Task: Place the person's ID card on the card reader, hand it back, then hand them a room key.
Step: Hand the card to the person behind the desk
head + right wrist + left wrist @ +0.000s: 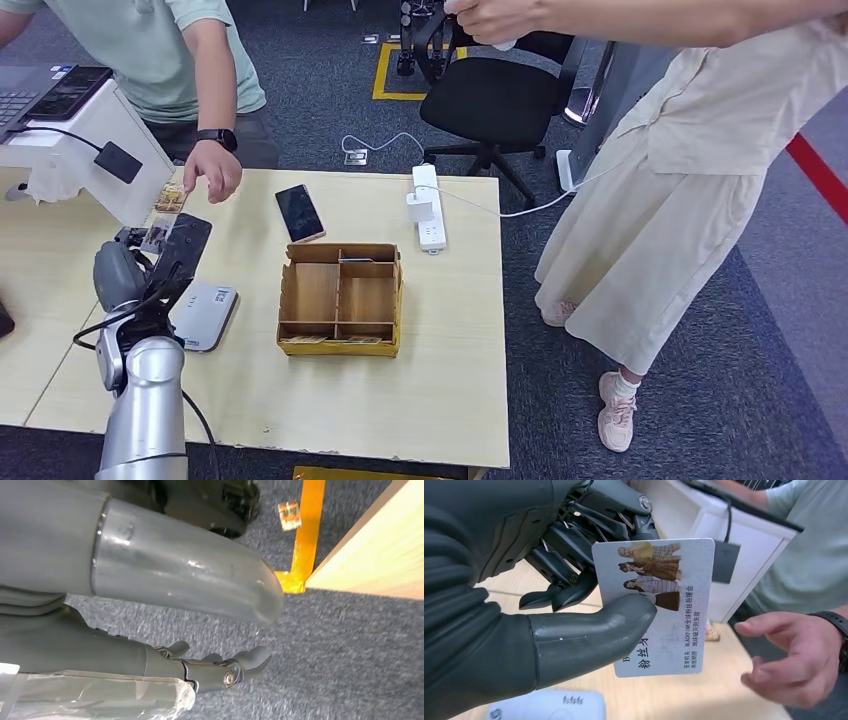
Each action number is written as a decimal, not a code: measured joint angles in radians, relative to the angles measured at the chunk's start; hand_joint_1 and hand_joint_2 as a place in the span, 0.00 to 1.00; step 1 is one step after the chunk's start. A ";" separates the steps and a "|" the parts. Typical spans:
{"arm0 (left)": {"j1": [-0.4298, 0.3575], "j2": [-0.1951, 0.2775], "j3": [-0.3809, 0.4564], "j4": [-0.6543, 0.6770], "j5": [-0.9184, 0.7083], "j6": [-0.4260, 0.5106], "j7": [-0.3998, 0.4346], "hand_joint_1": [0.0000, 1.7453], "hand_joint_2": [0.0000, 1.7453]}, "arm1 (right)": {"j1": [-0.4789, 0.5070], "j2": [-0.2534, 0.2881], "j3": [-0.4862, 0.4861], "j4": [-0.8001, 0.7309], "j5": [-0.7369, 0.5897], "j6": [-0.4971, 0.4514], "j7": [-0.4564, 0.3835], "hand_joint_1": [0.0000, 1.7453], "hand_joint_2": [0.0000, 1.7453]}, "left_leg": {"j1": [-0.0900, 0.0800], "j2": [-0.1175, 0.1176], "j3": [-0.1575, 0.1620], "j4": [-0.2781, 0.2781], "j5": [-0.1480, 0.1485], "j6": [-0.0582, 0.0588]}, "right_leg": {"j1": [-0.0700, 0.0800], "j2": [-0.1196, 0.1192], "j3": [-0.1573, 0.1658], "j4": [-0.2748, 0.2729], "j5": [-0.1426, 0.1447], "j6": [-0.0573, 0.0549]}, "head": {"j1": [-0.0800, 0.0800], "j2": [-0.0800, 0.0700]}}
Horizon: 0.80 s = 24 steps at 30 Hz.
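The robot's left hand (549, 580) pinches the ID card (659, 605) between its thick thumb and dark fingers, thumb pressed across the card's printed face, which shows small photos of people and some text. In the head view the same hand (165, 262) is raised over the left part of the table (330, 400), w/ the card (158, 234) at its far end, near a person's hand (212, 170) that reaches down toward it, fingers spread, not touching the card. That person wears a green shirt and a dark watch.

The card reader (203, 315), a flat grey box, lies on the table just below and beside the left hand, apart from the card. To its right sits a tan divided box (340, 298). Beyond that lie a dark phone (299, 212) and a white power strip (429, 205) w/ a cord running off the far edge. A white stand (85, 150) w/ a laptop on top is at far left.

The right hand (220, 667) hangs beside the table edge over grey carpet, fingers loosely apart, holding nothing.

A 2nd person in a cream dress stands at right. A black office chair (495, 100) and yellow floor tape are behind the table.
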<state>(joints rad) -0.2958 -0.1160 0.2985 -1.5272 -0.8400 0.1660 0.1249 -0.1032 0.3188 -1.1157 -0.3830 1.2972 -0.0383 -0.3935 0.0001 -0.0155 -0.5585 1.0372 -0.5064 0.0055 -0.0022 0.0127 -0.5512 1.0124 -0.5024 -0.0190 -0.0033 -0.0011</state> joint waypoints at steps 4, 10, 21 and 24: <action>-0.042 0.002 -0.015 0.017 -0.017 0.006 -0.001 1.00 1.00 | -0.001 0.006 0.013 0.016 -0.003 -0.001 -0.001 0.00 0.00 | 0.000 0.000 0.000 0.000 0.000 0.000 | 0.000 0.000 0.000 0.000 0.000 0.000 | 0.000 0.000; -0.091 0.000 -0.058 0.044 -0.029 0.028 -0.002 1.00 1.00 | -0.001 0.007 0.029 0.031 -0.013 -0.012 0.006 0.00 0.00 | 0.000 0.000 0.000 0.000 0.000 0.000 | 0.000 0.000 0.000 0.000 0.000 0.000 | 0.000 0.000; -0.140 0.000 -0.084 0.074 -0.022 0.053 -0.005 1.00 1.00 | 0.000 0.007 0.047 0.041 -0.022 -0.014 0.013 0.00 0.00 | 0.000 0.000 0.000 0.000 0.000 0.000 | 0.000 0.000 0.000 0.000 0.000 0.000 | 0.000 0.000; -0.147 -0.001 -0.086 0.079 -0.010 0.058 -0.006 1.00 1.00 | 0.001 0.007 0.050 0.043 -0.026 -0.015 0.015 0.00 0.00 | 0.000 0.000 0.000 0.000 0.000 0.000 | 0.000 0.000 0.000 0.000 0.000 0.000 | 0.000 0.000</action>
<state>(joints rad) -0.4427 -0.1171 0.2129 -1.4486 -0.8501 0.2237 0.1194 -0.1024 0.3258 -1.0655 -0.3405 1.2716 -0.0535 -0.3782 0.0001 -0.0153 -0.5587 1.0374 -0.5062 0.0051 -0.0023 0.0131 -0.5514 1.0125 -0.5023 -0.0190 -0.0035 -0.0011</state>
